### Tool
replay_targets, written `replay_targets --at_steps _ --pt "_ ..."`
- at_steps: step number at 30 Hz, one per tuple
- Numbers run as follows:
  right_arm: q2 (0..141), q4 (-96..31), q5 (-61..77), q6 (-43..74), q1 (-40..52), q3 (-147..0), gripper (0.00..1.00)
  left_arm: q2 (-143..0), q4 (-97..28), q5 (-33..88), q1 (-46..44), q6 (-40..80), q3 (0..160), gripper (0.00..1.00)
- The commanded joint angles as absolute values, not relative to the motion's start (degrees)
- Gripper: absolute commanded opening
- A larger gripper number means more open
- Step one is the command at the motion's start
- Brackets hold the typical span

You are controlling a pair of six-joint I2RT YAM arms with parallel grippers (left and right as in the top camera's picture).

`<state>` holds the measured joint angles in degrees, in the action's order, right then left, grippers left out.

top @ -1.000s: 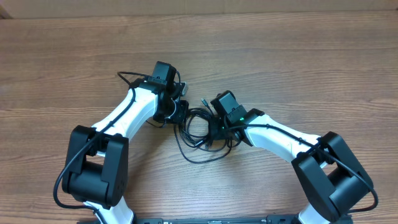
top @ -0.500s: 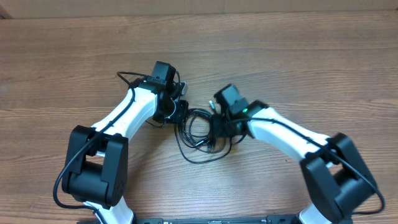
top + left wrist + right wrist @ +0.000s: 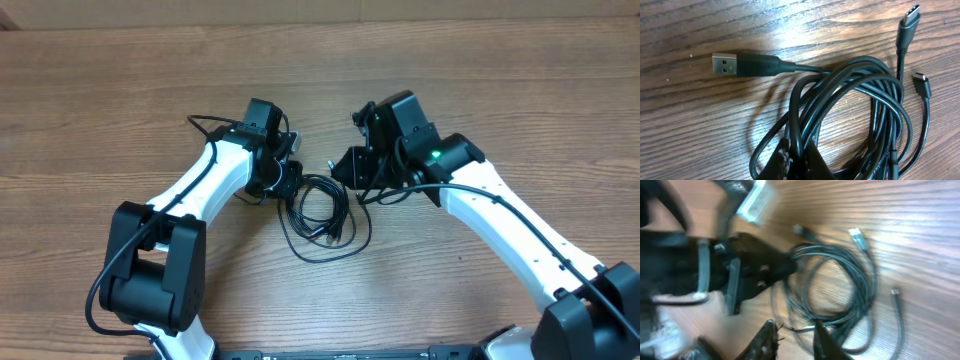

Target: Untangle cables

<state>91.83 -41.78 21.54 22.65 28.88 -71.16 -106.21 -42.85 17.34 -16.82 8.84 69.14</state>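
Note:
The cables (image 3: 345,208) lie as one bunch of thin black loops on the wood between my two arms. My left gripper (image 3: 290,185) is at the bunch's left edge. In the left wrist view, my left gripper (image 3: 797,141) is shut on a strand of the cables (image 3: 855,70). A USB plug (image 3: 725,64) and two smaller plugs lie loose beside the loops. My right gripper (image 3: 340,168) hovers at the bunch's upper right. The right wrist view shows my right gripper (image 3: 794,321) open above the cables (image 3: 865,280), gripping nothing.
The wooden table (image 3: 500,80) stretches on all sides of the bunch. My left arm's black wrist (image 3: 745,267) and a white label on it fill the upper left of the right wrist view, close to the right fingers.
My right gripper has lifted off the bunch's right side, moved toward the far side of the table and opened. The left gripper and most of the bunch have stayed put.

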Motion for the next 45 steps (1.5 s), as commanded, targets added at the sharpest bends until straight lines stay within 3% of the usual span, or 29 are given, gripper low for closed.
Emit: replay_targets --at_steps 1,7,12,23,25,27,29,33,45 --pt "94.3 -41.7 16.1 19.4 30.5 -69.0 0.23 -106.6 -42.9 17.4 -16.5 9.1 69.5 0.04" --pt "99.8 -40.2 15.7 16.3 32.4 -66.9 0.24 -106.6 -42.8 17.4 -16.4 9.1 69.5 0.04" --pt "105.6 -37.1 10.8 16.0 34.8 -66.8 0.36 -106.6 -42.9 17.4 -16.5 9.1 69.5 0.04" --pt "112.4 -31.1 3.8 16.2 36.7 -66.8 0.39 -106.6 -42.9 17.4 -16.5 9.2 69.5 0.04" --pt "113.4 -30.7 3.9 16.3 36.7 -66.8 0.34 -106.6 -42.9 17.4 -16.5 9.2 69.5 0.04" --pt "114.1 -31.0 3.9 16.5 36.7 -66.8 0.19 -106.6 -42.9 17.4 -16.5 9.2 69.5 0.04" --pt "114.6 -31.5 4.0 18.1 36.7 -66.8 0.11 -106.6 -42.9 17.4 -16.5 9.2 69.5 0.04" --pt "114.7 -32.2 9.1 19.5 36.7 -66.8 0.04 -106.6 -42.9 17.4 -16.5 9.2 69.5 0.04" --pt "107.6 -48.7 11.2 20.0 34.3 -77.8 0.04 -106.6 -42.9 17.4 -16.5 9.2 69.5 0.04"
